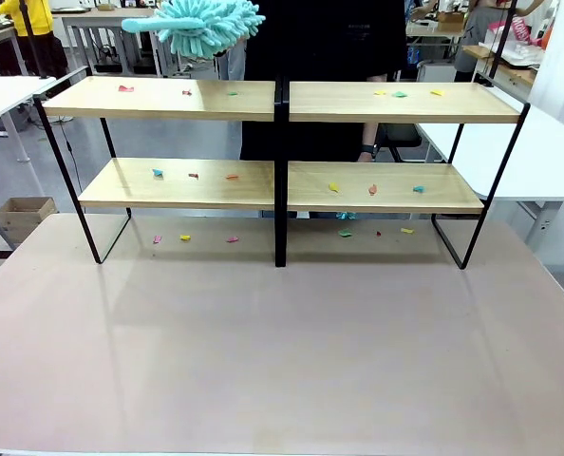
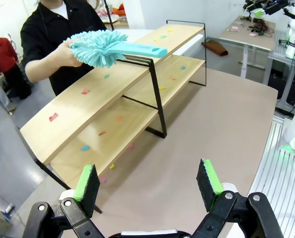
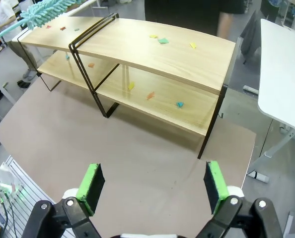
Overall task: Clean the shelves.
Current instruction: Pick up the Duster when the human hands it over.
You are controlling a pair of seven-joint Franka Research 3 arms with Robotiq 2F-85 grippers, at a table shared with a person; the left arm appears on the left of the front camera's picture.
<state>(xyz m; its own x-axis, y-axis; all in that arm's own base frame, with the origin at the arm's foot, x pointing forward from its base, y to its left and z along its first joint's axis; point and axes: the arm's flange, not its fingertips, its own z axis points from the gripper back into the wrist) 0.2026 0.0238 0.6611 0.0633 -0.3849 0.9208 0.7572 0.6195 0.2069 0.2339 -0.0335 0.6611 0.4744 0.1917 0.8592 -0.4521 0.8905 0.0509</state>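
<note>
**Shelves stand littered at the far side, both tools open and empty**

The shelves (image 1: pixel 159 97) (image 2: pixel 88 104) (image 3: pixel 162 54) stand across the 12 o'clock end of the pinkish surface (image 1: pixel 282 361), with two wood boards on each side of the black centre post. Small coloured scraps (image 1: pixel 399 93) lie scattered on every board. More lie on the surface beneath the lower tier, too tiny to tell what they are made of.

Held above the upper left board, at about 11 o'clock in the front view, is a teal fluffy duster (image 1: pixel 206 24) (image 2: pixel 95 47) (image 3: pixel 43 12). There its top is cut off by the frame edge. In the left wrist view a person's hand (image 2: pixel 63 52) grips it at the fluffy end, and the smooth handle sticks out over the centre post. The person (image 1: pixel 325 38), in a black shirt, stands behind the shelves. The boards hide much of the body.

The left tool (image 2: pixel 147 176) hangs over the near surface with its green pads spread wide and nothing between them. The right tool (image 3: pixel 152 181) is the same, wide apart and empty, well short of the shelves.

At 9 o'clock a cardboard box (image 1: pixel 26 214) sits on the floor, and a white table (image 1: pixel 548 152) flanks the shelves at 3 o'clock.
</note>
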